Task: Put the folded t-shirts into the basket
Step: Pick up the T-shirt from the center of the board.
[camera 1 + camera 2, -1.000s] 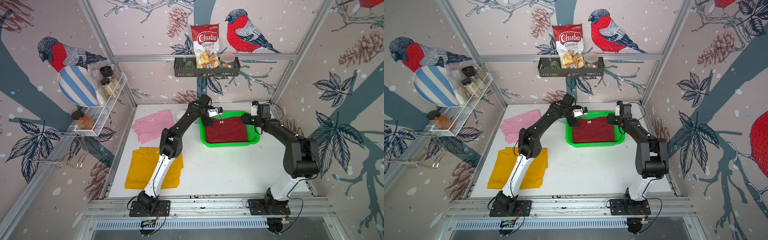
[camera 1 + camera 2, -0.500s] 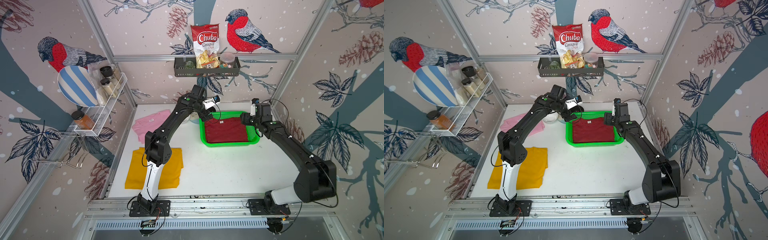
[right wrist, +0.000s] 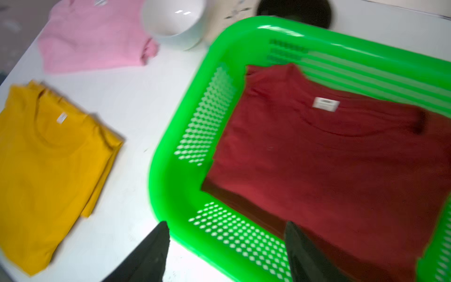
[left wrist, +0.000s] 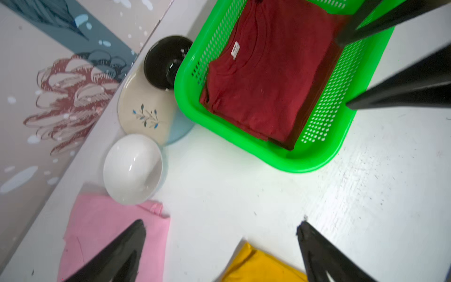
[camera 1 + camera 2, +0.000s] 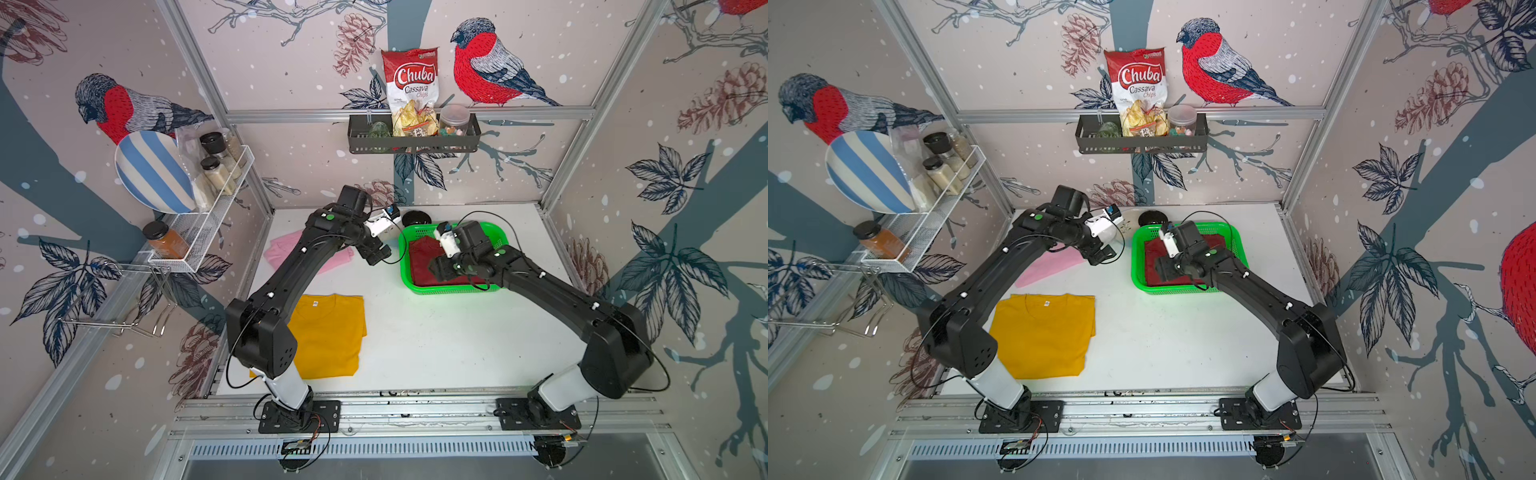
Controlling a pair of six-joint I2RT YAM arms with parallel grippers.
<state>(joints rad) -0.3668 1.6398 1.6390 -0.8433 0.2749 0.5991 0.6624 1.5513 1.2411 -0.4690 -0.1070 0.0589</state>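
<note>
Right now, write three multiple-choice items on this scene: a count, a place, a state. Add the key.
1. How many t-shirts lie on the table outside the basket? A) none B) one C) two
2. Where is the dark red t-shirt? A) on the table B) inside the basket C) over the basket's rim
3. The left gripper is: A) open, empty B) shut on a t-shirt C) shut on the basket
1 C: the yellow t-shirt and the pink t-shirt lie there. 2 B: the green walls surround it. 3 A: its jaws stand apart, nothing between.
</note>
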